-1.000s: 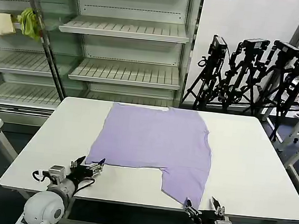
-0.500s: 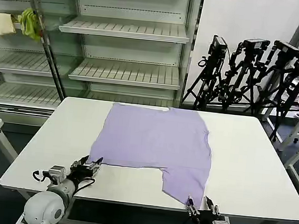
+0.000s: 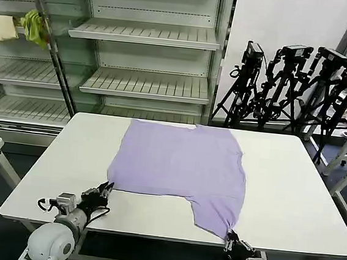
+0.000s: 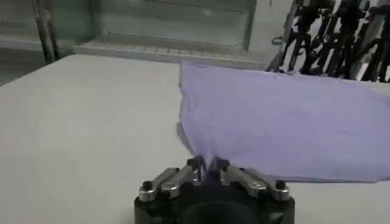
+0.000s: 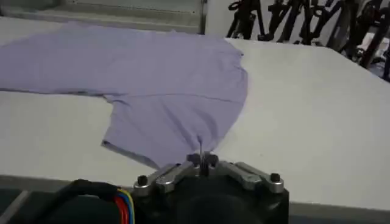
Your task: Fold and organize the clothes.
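A white worktop (image 3: 289,202) stands before empty metal shelving (image 3: 146,35), with black tripods (image 3: 301,81) at 2 o'clock. A lavender T-shirt (image 3: 179,161) lies spread flat across the middle of the worktop. At 7 o'clock the left claw (image 3: 104,190) is pinched closed on the shirt's near left corner, its arm reaching low over the front edge of the worktop. At 5 o'clock the right claw (image 3: 232,238) is closed on the tip of the sleeve that hangs toward the front edge. A yellow-green cloth (image 3: 35,26) and a cream cloth (image 3: 0,27) hang on the shelving at 10 o'clock.
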`<action>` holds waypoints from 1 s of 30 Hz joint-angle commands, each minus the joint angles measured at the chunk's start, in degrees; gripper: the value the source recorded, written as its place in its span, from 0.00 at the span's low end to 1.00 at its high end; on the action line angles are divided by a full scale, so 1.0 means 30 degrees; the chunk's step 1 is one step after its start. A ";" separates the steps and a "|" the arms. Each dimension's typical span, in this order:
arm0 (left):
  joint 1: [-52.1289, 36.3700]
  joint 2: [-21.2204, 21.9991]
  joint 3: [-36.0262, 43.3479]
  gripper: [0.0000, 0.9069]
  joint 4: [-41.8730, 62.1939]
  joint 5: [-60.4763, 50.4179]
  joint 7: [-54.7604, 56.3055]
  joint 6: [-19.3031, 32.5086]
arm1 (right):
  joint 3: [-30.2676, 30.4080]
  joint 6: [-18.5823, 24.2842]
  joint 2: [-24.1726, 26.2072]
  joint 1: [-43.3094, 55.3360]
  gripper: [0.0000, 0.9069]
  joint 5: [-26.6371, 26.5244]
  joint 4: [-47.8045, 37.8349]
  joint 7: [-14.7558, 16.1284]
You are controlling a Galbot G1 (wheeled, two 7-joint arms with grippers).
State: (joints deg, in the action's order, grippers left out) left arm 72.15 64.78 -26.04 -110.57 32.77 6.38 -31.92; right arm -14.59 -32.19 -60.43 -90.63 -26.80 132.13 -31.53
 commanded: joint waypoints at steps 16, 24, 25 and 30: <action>0.0688 -0.0147 -0.0059 0.01 -0.0512 -0.0290 0.0011 0.0068 | -0.0342 -0.0085 0.0406 -0.0750 0.00 -0.0144 0.0900 0.0041; 0.3183 -0.0873 -0.0431 0.01 -0.2988 -0.0329 0.0319 -0.0358 | -0.1353 -0.0217 0.1654 -0.3058 0.00 -0.0261 0.3043 -0.0235; 0.3439 -0.0962 -0.0556 0.01 -0.3147 -0.0361 0.0344 -0.0358 | -0.1393 -0.0218 0.1729 -0.3205 0.00 -0.0258 0.3191 -0.0267; 0.5391 -0.1455 -0.1512 0.01 -0.4418 -0.0644 0.0351 -0.0357 | -0.1702 -0.0295 0.2252 -0.4333 0.00 -0.0240 0.4282 -0.0567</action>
State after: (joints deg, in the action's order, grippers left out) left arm 83.19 61.36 -29.21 -120.09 30.67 7.30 -32.93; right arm -19.11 -33.08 -54.32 -101.69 -27.03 143.15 -33.33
